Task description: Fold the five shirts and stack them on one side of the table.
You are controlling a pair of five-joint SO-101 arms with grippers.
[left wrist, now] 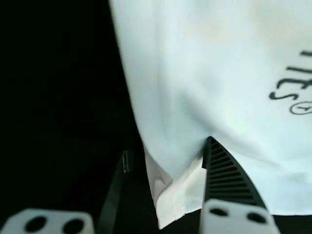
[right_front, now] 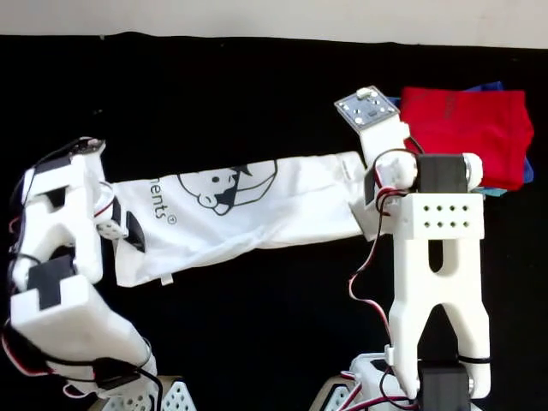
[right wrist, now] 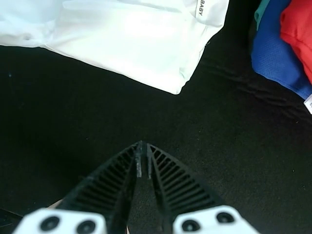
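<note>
- Right up close, the left fingers (left wrist: 225,178) are spread well apart. A corner of the white shirt (left wrist: 204,73) droops into the gap between them, and nothing is pinched.
- One ribbed black finger sits over the shirt's cloth, the other over the bare black tabletop (left wrist: 58,97) just past the shirt's edge.
- Over to the right fingers (right wrist: 143,163): they are pressed together, tips meeting, with nothing between them.
- They hover above bare black cloth. The white shirt's other end lies just beyond the tips, apart from them, with a small label at its edge.
- Off to one side of those tips sits a folded blue shirt (right wrist: 275,48) with a red shirt (right wrist: 298,27) on top, and a sliver of teal fabric (right wrist: 262,7) peeks out beside the blue.
- From above, the white shirt is folded into a long band that stretches from one set of fingers to the other, with its dark cartoon print facing up.
- The stack lies on the far side of the right fingers from the white shirt, red on top, near the tabletop's back edge.
</note>
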